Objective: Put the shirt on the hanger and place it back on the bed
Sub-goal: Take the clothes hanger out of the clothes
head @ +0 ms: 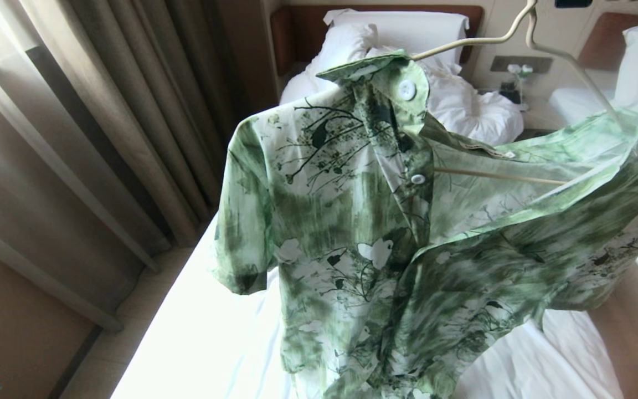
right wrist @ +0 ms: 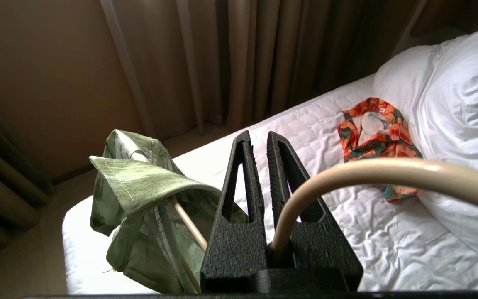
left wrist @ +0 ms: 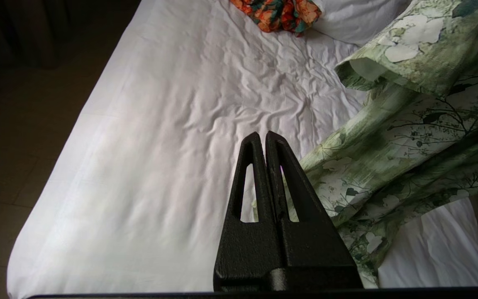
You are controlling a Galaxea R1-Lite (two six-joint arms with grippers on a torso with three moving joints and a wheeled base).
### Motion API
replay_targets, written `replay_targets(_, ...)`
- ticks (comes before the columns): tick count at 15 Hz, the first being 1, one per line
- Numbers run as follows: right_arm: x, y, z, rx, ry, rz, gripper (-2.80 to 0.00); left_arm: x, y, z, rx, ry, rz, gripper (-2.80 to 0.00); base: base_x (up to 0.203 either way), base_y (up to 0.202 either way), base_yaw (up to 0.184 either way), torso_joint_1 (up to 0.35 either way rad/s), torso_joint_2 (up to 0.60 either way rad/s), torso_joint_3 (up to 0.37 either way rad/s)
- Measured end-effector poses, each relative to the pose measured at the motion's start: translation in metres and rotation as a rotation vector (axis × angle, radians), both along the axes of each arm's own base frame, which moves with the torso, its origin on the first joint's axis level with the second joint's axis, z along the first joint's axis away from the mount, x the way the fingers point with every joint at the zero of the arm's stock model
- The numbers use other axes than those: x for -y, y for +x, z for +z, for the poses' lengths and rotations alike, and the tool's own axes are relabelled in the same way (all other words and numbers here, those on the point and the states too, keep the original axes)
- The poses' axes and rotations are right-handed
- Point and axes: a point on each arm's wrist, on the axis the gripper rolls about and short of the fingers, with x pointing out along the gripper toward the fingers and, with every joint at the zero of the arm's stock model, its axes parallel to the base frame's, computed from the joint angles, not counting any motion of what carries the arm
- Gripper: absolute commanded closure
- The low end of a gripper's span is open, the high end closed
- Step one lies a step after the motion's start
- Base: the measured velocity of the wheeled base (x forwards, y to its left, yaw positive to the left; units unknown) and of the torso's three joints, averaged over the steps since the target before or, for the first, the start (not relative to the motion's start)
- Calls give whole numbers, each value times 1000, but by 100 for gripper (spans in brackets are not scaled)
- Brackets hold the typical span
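Shirt draped on hanger above bed, right claw gripping hanger, left claw closed empty

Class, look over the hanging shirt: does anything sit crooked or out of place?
Yes. The shirt hangs lopsided on the hanger: collar bunched off to one side, front gaping open with the crossbar showing through.

The light green flowery cotton shirt has white flowers and dark leaves; the thin cream wire hanger; the white wrinkled bed.
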Motion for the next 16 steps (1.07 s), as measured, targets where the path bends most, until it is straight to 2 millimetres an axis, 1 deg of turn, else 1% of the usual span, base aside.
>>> replay_targets(7,1,-2,5,36,27,5,0,1,3,-12,-41,2,-13,0,0,0,0,0,0,0)
replay_targets(12,1,-3,5,32,27,5,0,1,4,-15,-52,2,-20,0,0,0,0,0,0,0)
replay_targets(16,-5,7,-2,-17,26,3,0,3,3,-14,-51,-11,-134,0,0,0,0,0,0,0)
